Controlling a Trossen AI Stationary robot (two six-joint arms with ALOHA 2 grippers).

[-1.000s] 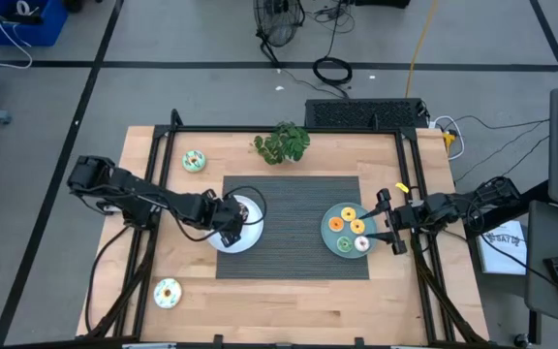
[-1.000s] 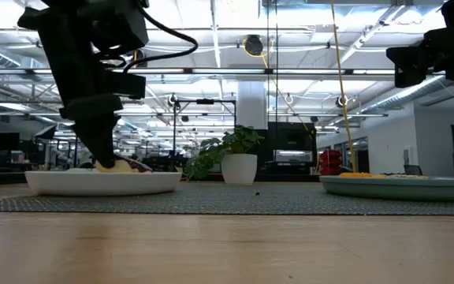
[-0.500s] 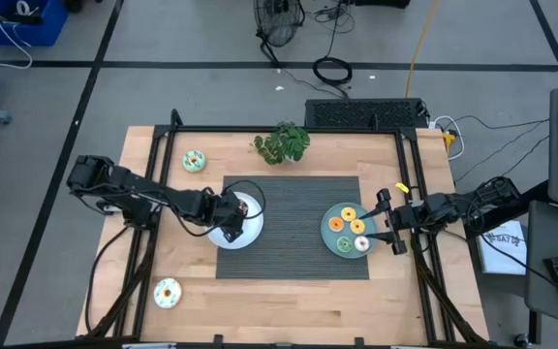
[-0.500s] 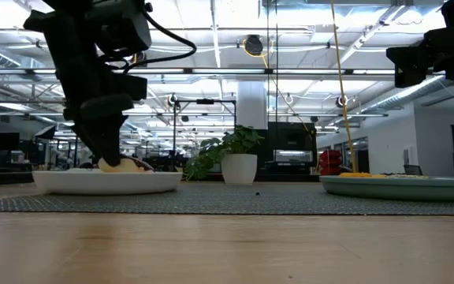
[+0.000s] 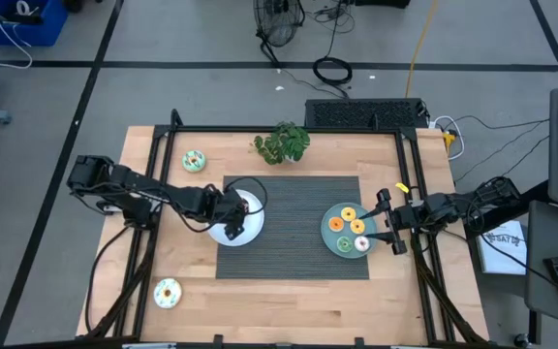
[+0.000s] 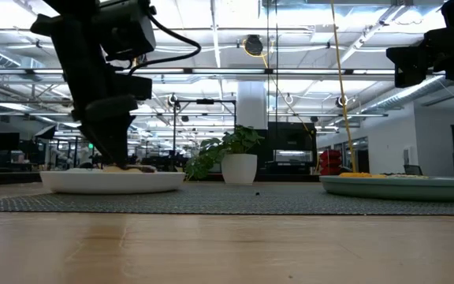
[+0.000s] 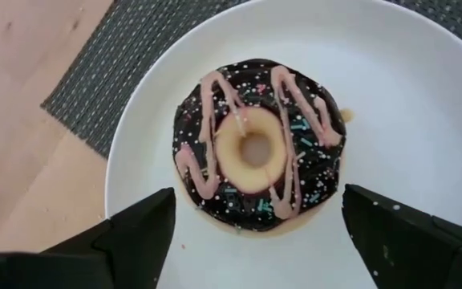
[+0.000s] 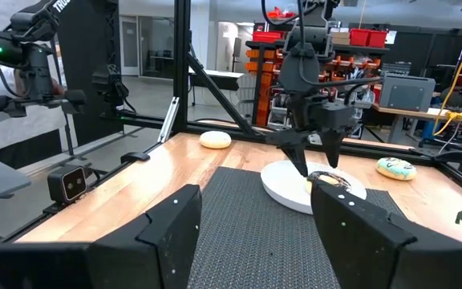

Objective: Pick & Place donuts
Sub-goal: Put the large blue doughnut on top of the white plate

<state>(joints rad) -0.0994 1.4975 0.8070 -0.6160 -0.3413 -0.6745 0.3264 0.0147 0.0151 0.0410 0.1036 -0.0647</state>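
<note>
Chocolate donut with pink drizzle and sprinkles lies flat on the white plate at centre-left of the high view, on the left half of the dark mat; the left gripper hangs right above it, fingers spread wide to either side of the ring and clear of it, not pinching anything; in the right wrist view the same gripper points down over that plate. Right gripper waits at the right edge of the teal plate at centre-right, its fingers parted and holding nothing; five donuts sit on this plate, one orange, two yellow, a green and a pale one. Mint donut rests on bare wood at upper left; another pale-iced donut lies at lower left; the potted plant stands at the mat's top edge.
</note>
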